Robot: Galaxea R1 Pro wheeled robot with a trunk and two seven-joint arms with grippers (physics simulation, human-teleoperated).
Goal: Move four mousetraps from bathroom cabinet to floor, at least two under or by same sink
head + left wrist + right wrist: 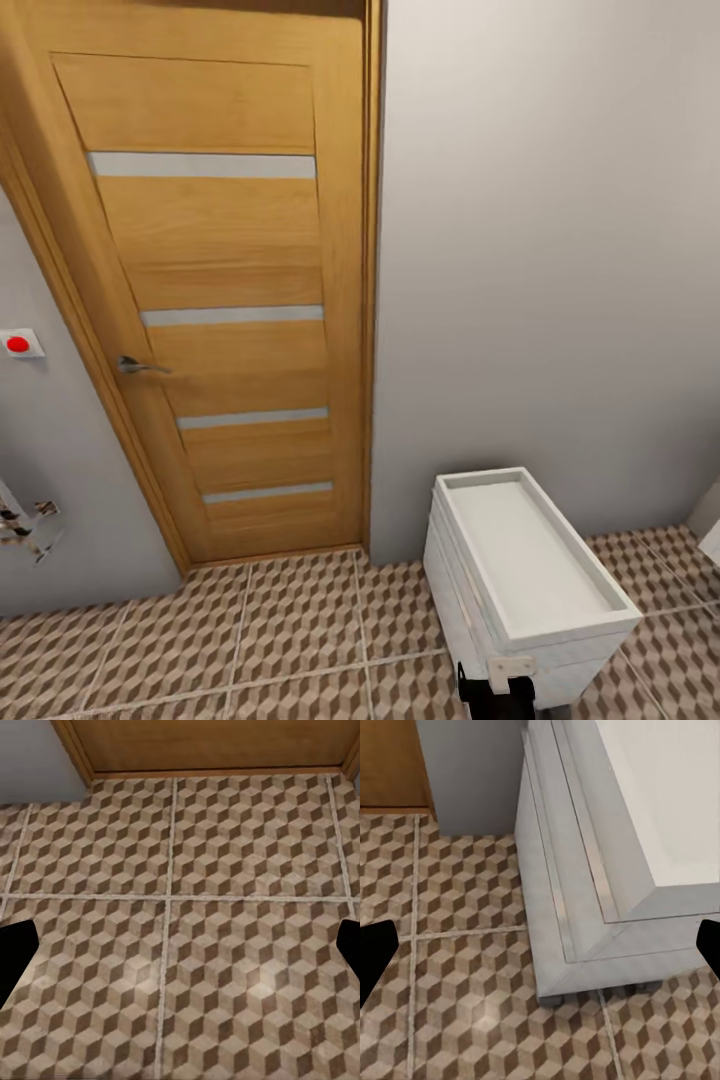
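You are facing a closed wooden door [215,300] with a metal lever handle [140,366], set in a grey wall. The bathroom floor [250,640] is spreading out below it in cube-patterned tiles. A white drawer unit [525,580] is standing against the wall, right of the door. Your left end effector [180,960] is hanging over bare tiles with fingers apart. Your right end effector [540,960] is hovering beside the white unit's corner, fingers apart too.

The white unit [585,870] stands on the bathroom floor [457,967] just beside the right gripper [540,952] (door [210,300] beyond, left).
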